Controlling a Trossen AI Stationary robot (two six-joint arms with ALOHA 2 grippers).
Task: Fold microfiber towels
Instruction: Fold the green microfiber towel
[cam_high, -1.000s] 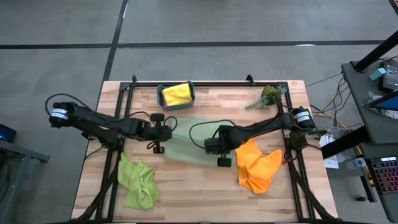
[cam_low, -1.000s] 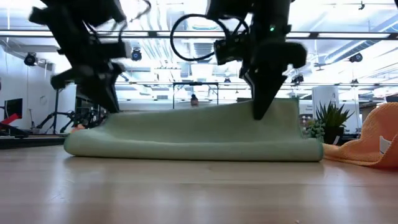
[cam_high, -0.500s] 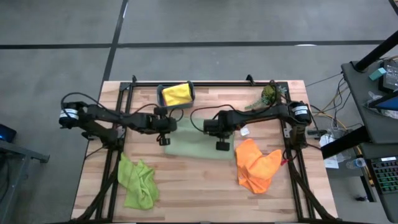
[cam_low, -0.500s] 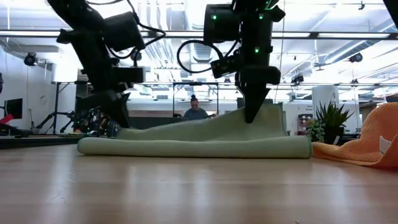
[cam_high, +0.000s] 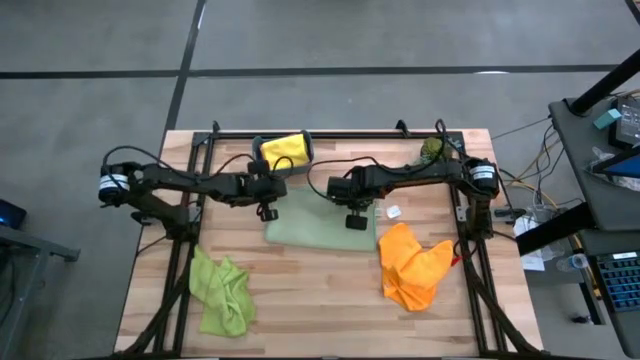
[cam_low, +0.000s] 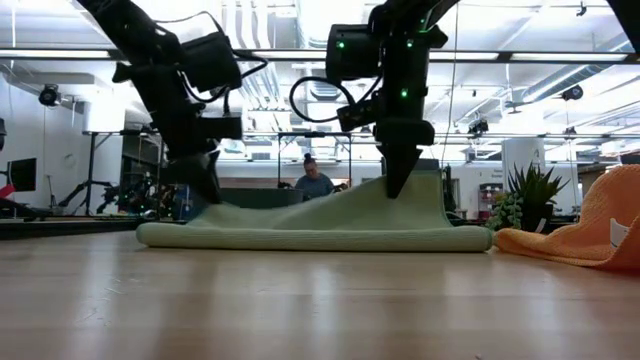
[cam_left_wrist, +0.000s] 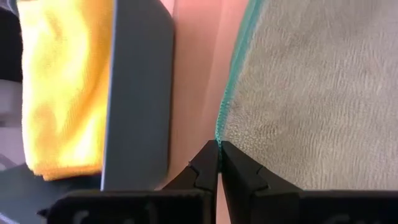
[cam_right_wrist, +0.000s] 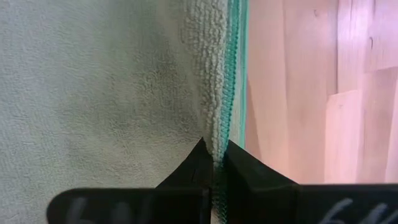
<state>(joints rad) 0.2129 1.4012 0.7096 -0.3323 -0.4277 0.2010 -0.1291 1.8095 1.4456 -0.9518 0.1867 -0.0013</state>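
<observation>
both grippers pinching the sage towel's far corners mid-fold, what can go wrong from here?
1. Both the left gripper and right gripper hold the pale sage green towel only by its stitched hem; a corner could slip out.
2. The left gripper works right beside the grey bin holding the yellow towel; it might clip the bin.
3. The right corner rides higher in the low view, so the fold may land skewed.

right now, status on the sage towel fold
Left gripper and right gripper shut on sage towel edge, folding it over. Bin close beside left gripper.
</observation>
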